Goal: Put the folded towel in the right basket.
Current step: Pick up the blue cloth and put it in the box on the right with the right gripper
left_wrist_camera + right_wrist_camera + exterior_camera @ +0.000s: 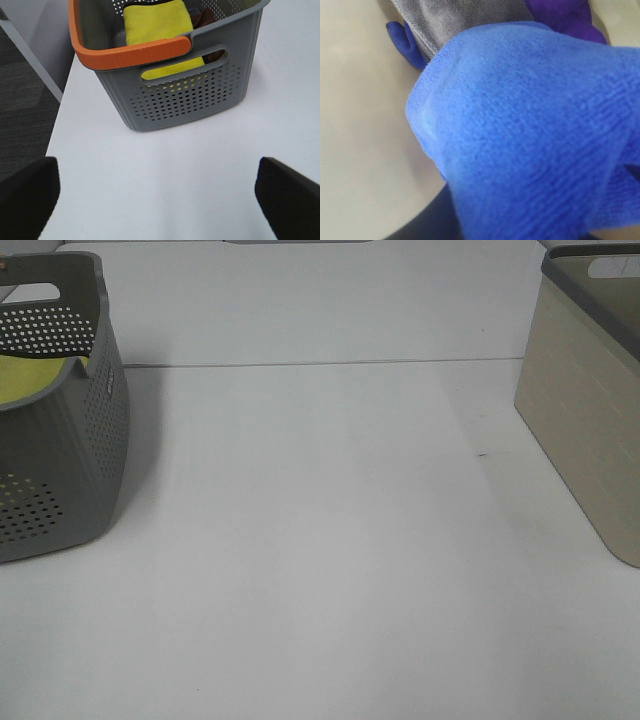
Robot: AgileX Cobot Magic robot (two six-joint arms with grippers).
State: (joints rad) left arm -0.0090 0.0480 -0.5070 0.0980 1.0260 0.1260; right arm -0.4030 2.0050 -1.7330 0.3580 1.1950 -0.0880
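Observation:
A blue folded towel [530, 135] fills the right wrist view, very close to the camera, inside the beige right basket [585, 430], whose inner wall [365, 130] shows beside it. My right gripper is hidden behind the towel; only a dark finger [437, 220] shows under the cloth, and the jaws seem closed on it. My left gripper [160, 200] is open and empty, high over the table in front of the grey basket [175, 100]. Neither arm shows in the exterior high view.
The grey perforated left basket [70, 460] with an orange rim [130, 52] holds a yellow towel [157, 22]. A grey cloth [460, 17] and a purple cloth [565, 15] lie in the right basket. The table's left edge [57, 115] drops to dark floor.

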